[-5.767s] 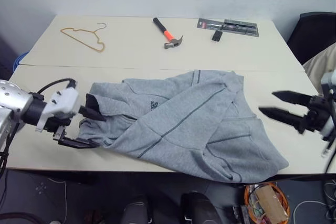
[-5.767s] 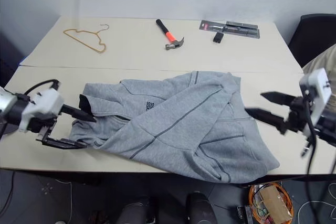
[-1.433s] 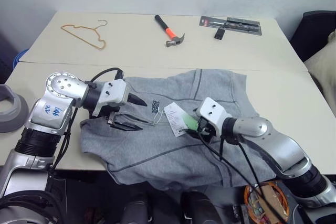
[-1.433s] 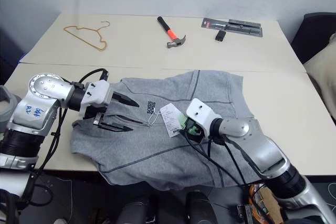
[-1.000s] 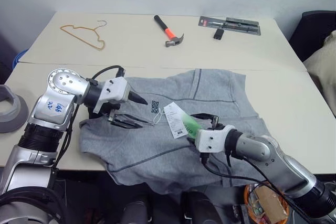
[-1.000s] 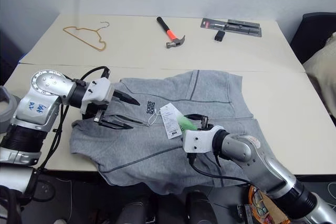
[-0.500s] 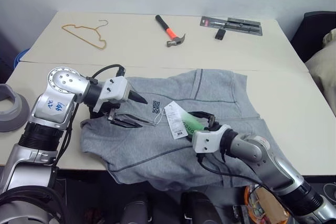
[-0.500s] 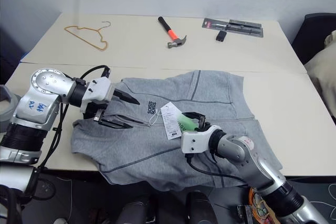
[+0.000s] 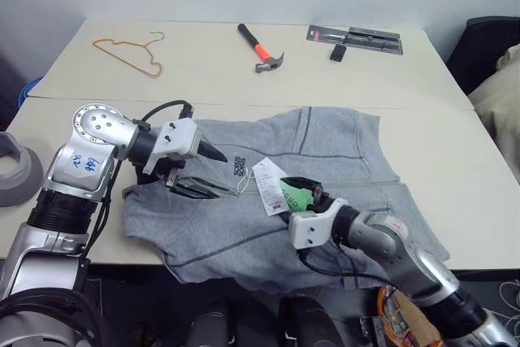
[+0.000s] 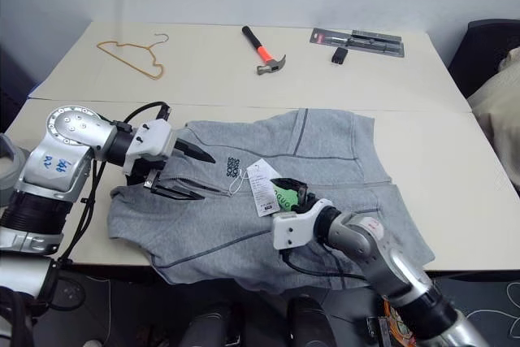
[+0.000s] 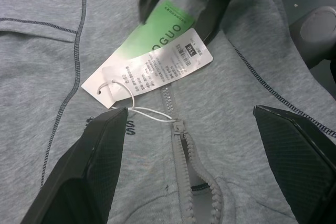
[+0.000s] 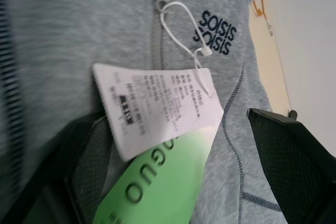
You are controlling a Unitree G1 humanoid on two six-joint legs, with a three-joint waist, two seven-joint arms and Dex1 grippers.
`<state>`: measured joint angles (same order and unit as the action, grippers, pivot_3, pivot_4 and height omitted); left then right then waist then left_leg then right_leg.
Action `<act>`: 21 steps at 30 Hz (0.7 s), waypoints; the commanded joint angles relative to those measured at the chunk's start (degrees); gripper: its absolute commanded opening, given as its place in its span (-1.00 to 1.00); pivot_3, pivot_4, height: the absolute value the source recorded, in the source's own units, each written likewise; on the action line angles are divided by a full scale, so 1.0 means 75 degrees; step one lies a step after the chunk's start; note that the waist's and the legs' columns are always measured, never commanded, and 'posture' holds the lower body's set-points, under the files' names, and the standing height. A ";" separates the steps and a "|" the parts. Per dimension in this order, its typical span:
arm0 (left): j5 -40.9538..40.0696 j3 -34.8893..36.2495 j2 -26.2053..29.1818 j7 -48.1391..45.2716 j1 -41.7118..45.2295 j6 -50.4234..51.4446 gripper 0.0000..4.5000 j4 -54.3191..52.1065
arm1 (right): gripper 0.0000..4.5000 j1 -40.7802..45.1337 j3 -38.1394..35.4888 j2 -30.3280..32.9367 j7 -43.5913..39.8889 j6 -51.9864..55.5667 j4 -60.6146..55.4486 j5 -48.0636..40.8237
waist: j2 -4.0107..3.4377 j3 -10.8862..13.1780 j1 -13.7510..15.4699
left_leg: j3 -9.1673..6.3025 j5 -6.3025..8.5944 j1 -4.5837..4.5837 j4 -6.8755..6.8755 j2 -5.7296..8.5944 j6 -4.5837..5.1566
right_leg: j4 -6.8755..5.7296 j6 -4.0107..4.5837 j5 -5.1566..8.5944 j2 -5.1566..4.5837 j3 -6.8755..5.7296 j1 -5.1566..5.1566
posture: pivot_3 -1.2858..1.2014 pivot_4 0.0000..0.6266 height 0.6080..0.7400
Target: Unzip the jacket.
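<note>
The jacket (image 9: 276,193) lay spread flat across the near edge of the table (image 9: 455,144) in the head camera's view, collar end toward the robot's left, its small dark chest logo (image 9: 240,166) showing just beside the zip line. A white hang tag (image 9: 268,186) with a green card (image 9: 294,197) under it rested on the fleece near the middle of the garment. The left gripper (image 9: 205,172) hovered over the collar area with its two black fingers spread wide, one above the other, holding nothing. The right gripper (image 9: 305,193) sat at the green card, its fingers apart around the tag's lower end; whether they touched it could not be told. Farther back on the table lay a wire hanger (image 9: 130,53), a hammer (image 9: 260,49) with an orange grip, and a packaged tool set (image 9: 354,39).

In the left wrist view, the zipper pull (image 11: 178,127) sat between the two wide-open fingertips, with the zip parted below it and the tag's white string (image 11: 147,111) looped to it. The tag lay just beyond, with the other gripper's black fingers reaching over the green card.

In the right wrist view, the tag and green card lay between the spread fingers (image 12: 94,161), with the string running to the zipper pull and the logo beside it.
</note>
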<state>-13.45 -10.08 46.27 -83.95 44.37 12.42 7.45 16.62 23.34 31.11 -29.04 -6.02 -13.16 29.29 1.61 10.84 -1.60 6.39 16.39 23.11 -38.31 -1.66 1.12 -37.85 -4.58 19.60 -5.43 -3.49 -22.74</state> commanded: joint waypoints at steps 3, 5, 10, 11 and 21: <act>0.0013 0.0086 -0.0033 0.0007 0.0242 -0.0080 0.78 -0.0001 | 0.83 0.0409 0.0021 -0.0555 0.0333 -0.0013 0.0524 0.0194 | 0.0000 0.0000 0.0003 | -0.0001 0.0000 0.0002 0.0001 0.0002 0.0000 | -0.0010 0.0000 0.0000 -0.0001 -0.0001 0.0001 | 0.03 -0.52 1.00; 0.0021 0.0099 -0.0051 0.0031 0.0247 -0.0104 0.78 0.0026 | 0.83 0.0479 -0.0035 -0.0728 0.0397 -0.0037 0.0668 0.0128 | 0.0000 0.0000 0.0007 | -0.0001 0.0000 0.0002 0.0001 0.0002 0.0000 | -0.0011 0.0000 0.0000 -0.0002 -0.0001 0.0001 | 0.03 -0.52 1.00; 0.0037 0.0128 -0.0065 0.0068 0.0202 -0.0190 0.78 0.0070 | 0.67 0.0359 -0.0476 -0.0932 0.0287 0.0233 0.0457 -0.0423 | 0.0000 0.0000 0.0004 | -0.0002 0.0000 0.0002 0.0002 0.0002 0.0000 | -0.0012 0.0000 0.0000 -0.0002 -0.0001 0.0002 | 0.03 -0.52 1.00; 0.0040 0.0133 -0.0067 0.0075 0.0197 -0.0209 0.78 0.0085 | 0.58 0.0317 -0.0547 -0.0925 0.0243 0.0298 0.0412 -0.0511 | 0.0000 0.0000 0.0005 | -0.0002 0.0000 0.0002 0.0002 0.0001 0.0000 | -0.0013 0.0000 0.0000 -0.0001 -0.0001 0.0002 | 0.03 -0.52 1.00; 0.0053 0.0149 -0.0099 0.0148 0.0201 -0.0399 0.78 0.0187 | -0.20 0.0044 -0.0179 -0.0638 -0.0317 0.1087 0.0685 0.0102 | 0.0002 -0.0002 0.0003 | -0.0003 0.0000 -0.0006 0.0003 0.0000 0.0001 | -0.0013 0.0000 0.0000 -0.0001 -0.0002 0.0009 | 0.03 -0.52 1.00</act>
<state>-13.06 -10.08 45.46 -83.08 44.74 10.34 9.67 18.88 21.15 27.04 -29.09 -0.52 -7.62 30.92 1.62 10.82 -1.59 6.36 16.39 23.06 -38.28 -1.66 1.12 -37.94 -4.58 19.60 -5.42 -3.51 -22.66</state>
